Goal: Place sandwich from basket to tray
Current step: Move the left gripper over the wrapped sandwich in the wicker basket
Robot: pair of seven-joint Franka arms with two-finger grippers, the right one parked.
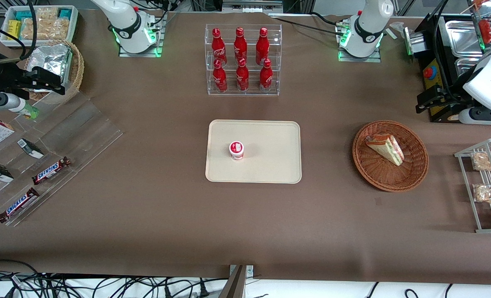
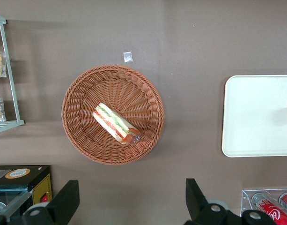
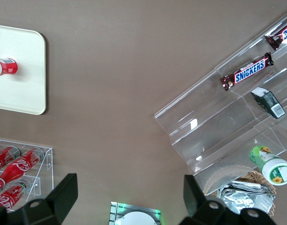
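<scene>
The sandwich (image 1: 386,148) lies in the basket (image 1: 411,174) at right of the front frame, well apart from the tray (image 1: 266,165) at center. The gripper (image 2: 129,201) hovers above the desk (image 1: 146,207), fingers (image 2: 66,199) released.

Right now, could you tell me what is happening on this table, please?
The working arm's gripper hangs with its fingers open, high above the round reddish-brown wicker basket, holding nothing. The clear-wrapped triangular sandwich lies untouched in that basket. The flat beige rectangular tray sits mid-table and carries only a small red-and-white cup, so the move to the tray has not begun.
</scene>
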